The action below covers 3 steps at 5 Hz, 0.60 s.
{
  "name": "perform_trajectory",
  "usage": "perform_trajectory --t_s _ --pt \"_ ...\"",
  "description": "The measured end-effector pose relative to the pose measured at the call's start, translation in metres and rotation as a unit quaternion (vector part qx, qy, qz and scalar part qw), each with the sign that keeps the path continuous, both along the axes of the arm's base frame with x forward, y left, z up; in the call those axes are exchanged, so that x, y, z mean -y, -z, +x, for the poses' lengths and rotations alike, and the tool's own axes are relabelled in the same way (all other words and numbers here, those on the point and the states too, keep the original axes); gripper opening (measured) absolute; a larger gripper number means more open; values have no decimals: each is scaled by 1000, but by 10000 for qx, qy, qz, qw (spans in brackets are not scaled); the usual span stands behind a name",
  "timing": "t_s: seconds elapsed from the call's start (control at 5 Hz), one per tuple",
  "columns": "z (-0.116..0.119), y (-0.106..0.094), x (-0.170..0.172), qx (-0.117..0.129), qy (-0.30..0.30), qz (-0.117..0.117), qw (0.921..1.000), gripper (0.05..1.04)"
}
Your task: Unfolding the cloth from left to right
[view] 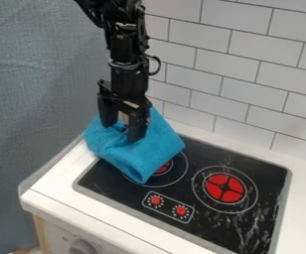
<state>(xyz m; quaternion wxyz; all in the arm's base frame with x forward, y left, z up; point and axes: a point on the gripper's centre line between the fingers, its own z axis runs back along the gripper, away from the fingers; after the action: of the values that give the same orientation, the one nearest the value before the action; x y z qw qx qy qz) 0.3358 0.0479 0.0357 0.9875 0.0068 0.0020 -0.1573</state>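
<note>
Well, cloth (154,149) overlaps the stovetop (115,182) by tiled wall (249,82).

The cloth (137,161) lies over the left part of the stove (265,171) and tabletop (56,181), partly on one burner (164,168); right, another burner (215,179); in front, knobs (181,211); behind, a wall (212,72).

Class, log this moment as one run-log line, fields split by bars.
gripper: open, at cloth | cloth: folded, partly covering left burner | right burner: uncovered | unfolding: unfinished

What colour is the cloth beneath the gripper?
The cloth is bright blue, as the camera view shows.
</note>
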Motion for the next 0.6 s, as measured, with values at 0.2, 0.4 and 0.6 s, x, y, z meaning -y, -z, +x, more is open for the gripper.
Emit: perform_trajectory --t_s 0.2,0.4,0.6 --pt "2 9 -1 -123 0 -3 9999 987" --pt "2 11 -2 -167 30 36 9998 902" --pt "2 16 -2 -221 -8 43 9997 691"
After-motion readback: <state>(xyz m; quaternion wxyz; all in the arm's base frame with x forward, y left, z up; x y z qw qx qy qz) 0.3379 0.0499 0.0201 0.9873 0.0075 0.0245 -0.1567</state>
